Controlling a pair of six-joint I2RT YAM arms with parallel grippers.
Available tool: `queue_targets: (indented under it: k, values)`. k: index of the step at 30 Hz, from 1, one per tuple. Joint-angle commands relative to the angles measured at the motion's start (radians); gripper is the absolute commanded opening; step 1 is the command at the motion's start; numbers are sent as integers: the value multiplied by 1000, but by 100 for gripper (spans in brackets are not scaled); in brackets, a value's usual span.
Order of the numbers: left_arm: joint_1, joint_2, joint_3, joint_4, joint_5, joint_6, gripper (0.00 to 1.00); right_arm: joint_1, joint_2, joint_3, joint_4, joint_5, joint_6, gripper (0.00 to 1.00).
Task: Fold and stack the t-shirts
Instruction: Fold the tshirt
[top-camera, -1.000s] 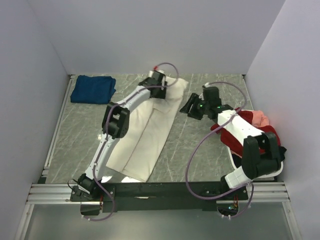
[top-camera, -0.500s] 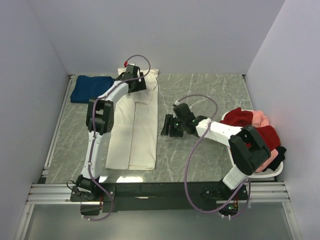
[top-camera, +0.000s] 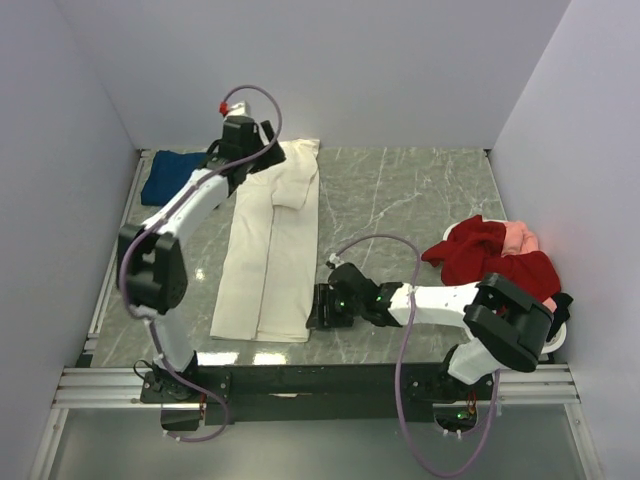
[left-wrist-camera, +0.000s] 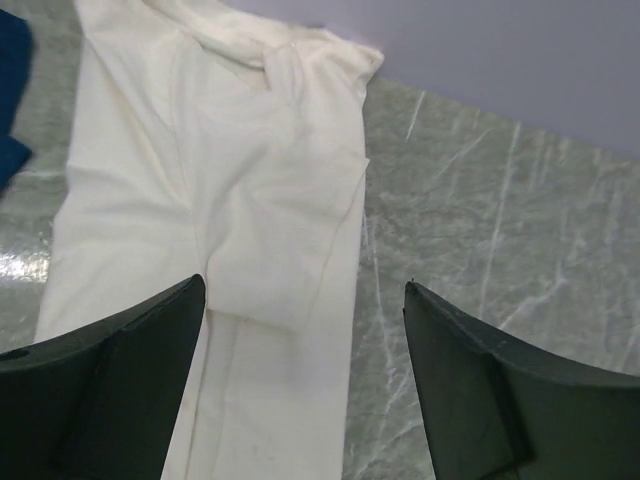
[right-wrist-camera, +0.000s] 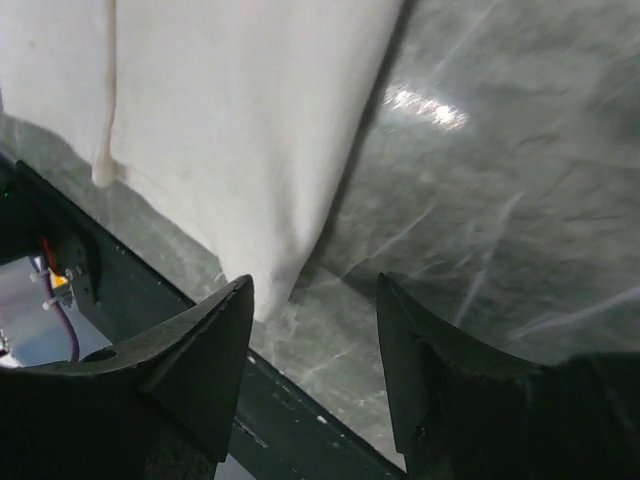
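Note:
A cream-white t-shirt (top-camera: 268, 245) lies folded into a long narrow strip on the grey marbled table, collar end at the back. It covers about the left half of the left wrist view (left-wrist-camera: 215, 200) and its near right corner shows in the right wrist view (right-wrist-camera: 230, 130). My left gripper (top-camera: 258, 162) is open and empty, raised above the shirt's collar end. My right gripper (top-camera: 318, 308) is open and empty, low over the table just right of the shirt's near right corner. A folded dark blue t-shirt (top-camera: 172, 176) lies at the back left. Red, pink and black shirts (top-camera: 495, 255) are piled at the right.
The white basket (top-camera: 550, 335) under the pile stands at the right edge behind the right arm. The dark front rail (top-camera: 320, 378) runs just near the right gripper and the shirt's hem. Grey walls close the table's back and sides.
The left gripper has let go of the shirt's top and risen back and left. The right gripper has swept forward and left, down to the shirt's near right corner. The strip now lies straighter.

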Motion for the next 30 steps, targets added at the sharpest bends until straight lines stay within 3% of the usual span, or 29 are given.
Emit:
queue_targets:
  k: [1,5,11,14,18,20,30]
  values:
    - [3,-171,-186,49,-55,-85,85,64,-12,-36,76,34,93,59]
    - [3,-366,-418,69,-104,-159,79,130,37,-29,87,49,133,56]
    - [-7,-680,-762,109,-135,-248,71,147,19,-55,73,86,164,45]
    - [-38,-797,-876,92,-176,-273,68,147,2,-59,53,118,156,35]
    - [-99,-900,-989,17,-242,-331,61,136,-1,-59,27,128,130,7]
    - [-145,-917,-1046,-2,-265,-375,58,120,-23,-77,13,134,121,2]
    - [-415,-992,-1143,-184,-366,-674,53,8,-294,-270,-85,114,70,0]
